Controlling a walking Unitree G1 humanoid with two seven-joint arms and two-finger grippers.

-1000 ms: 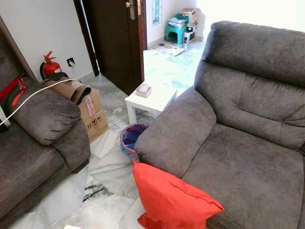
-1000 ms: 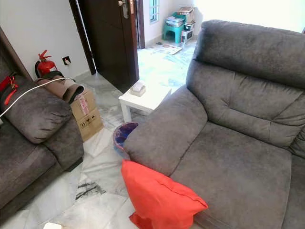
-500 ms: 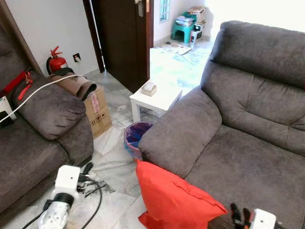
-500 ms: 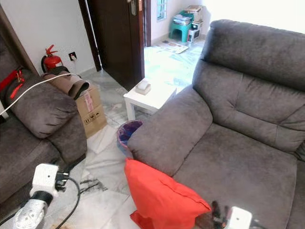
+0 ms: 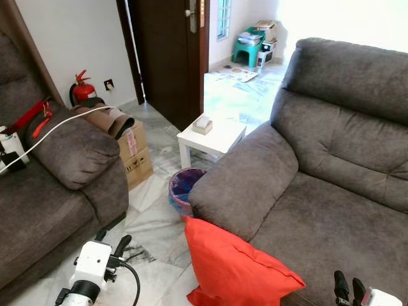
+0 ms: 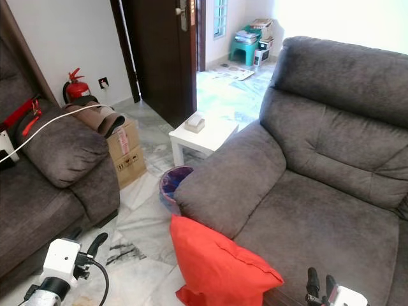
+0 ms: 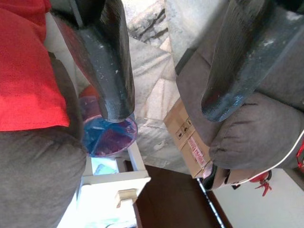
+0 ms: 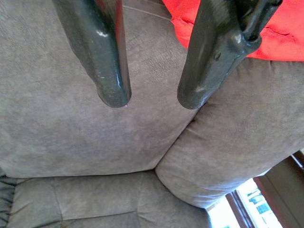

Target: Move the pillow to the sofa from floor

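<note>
**Both grippers empty, pillow at the sofa's foot**

Your left gripper (image 5: pixel 111 243) hangs with fingers apart above the marble floor (image 5: pixel 150 220); your right gripper (image 6: pixel 320 284), also spread, hovers over the sofa (image 5: pixel 331 191) seat. The red pillow (image 5: pixel 239 271) leans against the sofa's front. A waste bin (image 5: pixel 183 188) holds a blue liner. Your left wrist view reveals the cardboard box (image 7: pixel 187 137) label.

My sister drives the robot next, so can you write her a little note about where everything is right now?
Left gripper: fingers open, holding nothing, low over the marble floor to the left of the pillow.
Right gripper: fingers open, holding nothing, over the front edge of the sofa seat, to the right of the pillow.
Red pillow: on the floor, leaning against the sofa front below the armrest.
Done: both arms up on either side of the pillow.
Left: grasp the pillow, lift it, put it on the seat.
</note>
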